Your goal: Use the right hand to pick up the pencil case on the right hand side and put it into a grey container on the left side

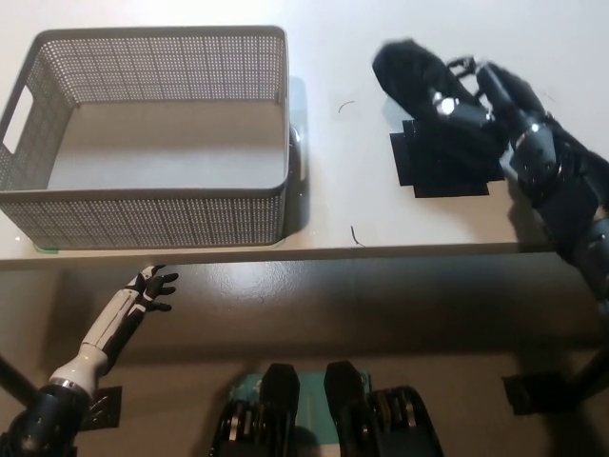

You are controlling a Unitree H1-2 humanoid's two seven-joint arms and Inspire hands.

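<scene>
A black pencil case (411, 76) is held above the white table (333, 190) at the right, with my black right hand (471, 100) shut on its right end. Under it, a black flat patch (442, 171) stays on the tabletop. The grey mesh container (152, 133) stands at the left of the table, and nothing shows inside it. My white left hand (147, 290) hangs open below the table's front edge at the lower left.
The table's front edge (285, 255) runs across the middle of the picture. Small dark marks (357, 235) lie on the table between the container and the black patch.
</scene>
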